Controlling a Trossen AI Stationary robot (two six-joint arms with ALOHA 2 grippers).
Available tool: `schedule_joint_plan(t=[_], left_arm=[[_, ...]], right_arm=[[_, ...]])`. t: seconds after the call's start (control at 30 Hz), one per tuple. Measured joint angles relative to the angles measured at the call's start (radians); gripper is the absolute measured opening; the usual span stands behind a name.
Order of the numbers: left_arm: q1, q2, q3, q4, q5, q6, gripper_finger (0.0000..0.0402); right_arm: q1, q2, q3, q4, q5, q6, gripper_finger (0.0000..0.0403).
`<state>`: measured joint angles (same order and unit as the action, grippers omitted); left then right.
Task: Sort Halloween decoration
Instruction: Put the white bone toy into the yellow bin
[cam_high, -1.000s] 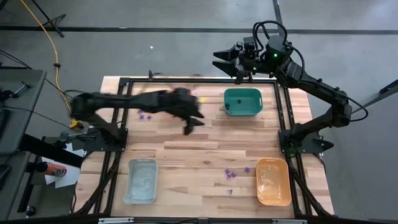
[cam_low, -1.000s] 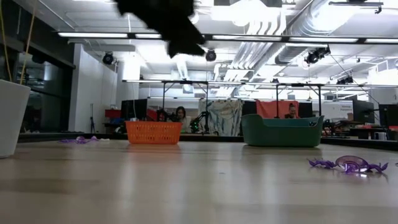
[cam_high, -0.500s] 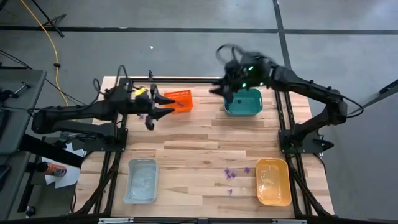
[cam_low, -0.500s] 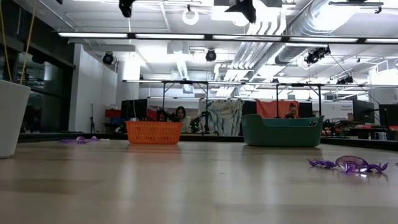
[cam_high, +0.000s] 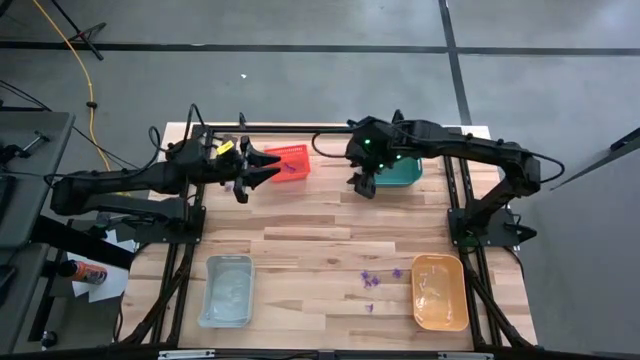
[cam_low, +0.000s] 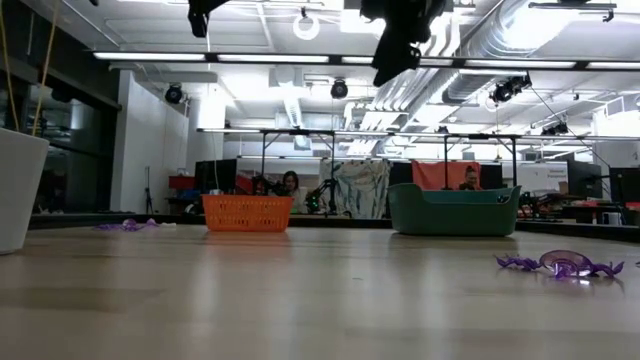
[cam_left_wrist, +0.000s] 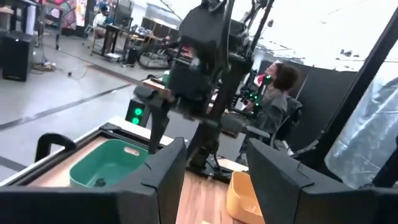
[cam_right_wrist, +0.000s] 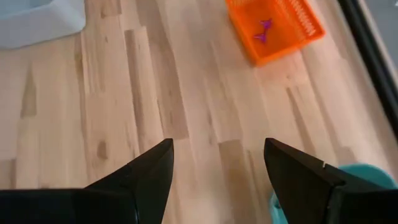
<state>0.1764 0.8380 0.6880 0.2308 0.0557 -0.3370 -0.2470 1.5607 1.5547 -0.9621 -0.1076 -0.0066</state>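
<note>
Four bins sit on the wooden table (cam_high: 320, 240). The red-orange bin (cam_high: 288, 162) at the far edge holds two tiny purple trinkets (cam_right_wrist: 263, 30), seen clearly from the right wrist. The green bin (cam_high: 400, 172) beside it shows a small dark piece (cam_left_wrist: 99, 182) on its floor in the left wrist view. At the near edge, the clear bin (cam_high: 228, 290) and the orange bin (cam_high: 440, 292) show nothing inside that can be made out. More purple trinkets (cam_high: 372, 280) lie loose on the boards between those two, nearer the orange one, and another lies at the far left by the arm. The left gripper (cam_high: 262, 168) hangs by the red-orange bin, fingers spread and empty; the right gripper (cam_high: 364, 182) hovers at the green bin's edge, fingers spread wide, holding nothing
</note>
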Motion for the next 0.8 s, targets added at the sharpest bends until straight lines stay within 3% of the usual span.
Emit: schedule_joint_plan(t=[0.17, 0.33, 0.5, 0.63, 0.8], left_arm=[[0.0, 0.031, 0.0, -0.001, -0.05, 0.016, 0.0158], [0.0, 0.054, 0.0, -0.004, -0.05, 0.065, 0.0158], [0.002, 0.069, 0.0, -0.009, -0.05, 0.156, 0.0158], [0.008, 0.069, 0.0, -0.013, -0.05, 0.207, 0.0158], [0.021, 0.069, 0.0, -0.035, -0.049, 0.217, 0.0158]], right_arm=[[-0.008, -0.097, -0.104, 0.1, -0.042, -0.001, 0.0245], [-0.008, -0.255, -0.398, 0.409, -0.056, 0.181, 0.0245], [0.016, -0.319, -0.606, 0.766, -0.07, 0.4, 0.0245], [0.037, -0.315, -0.661, 0.897, -0.069, 0.435, 0.0245], [0.047, -0.294, -0.647, 0.914, -0.038, 0.382, 0.0245]])
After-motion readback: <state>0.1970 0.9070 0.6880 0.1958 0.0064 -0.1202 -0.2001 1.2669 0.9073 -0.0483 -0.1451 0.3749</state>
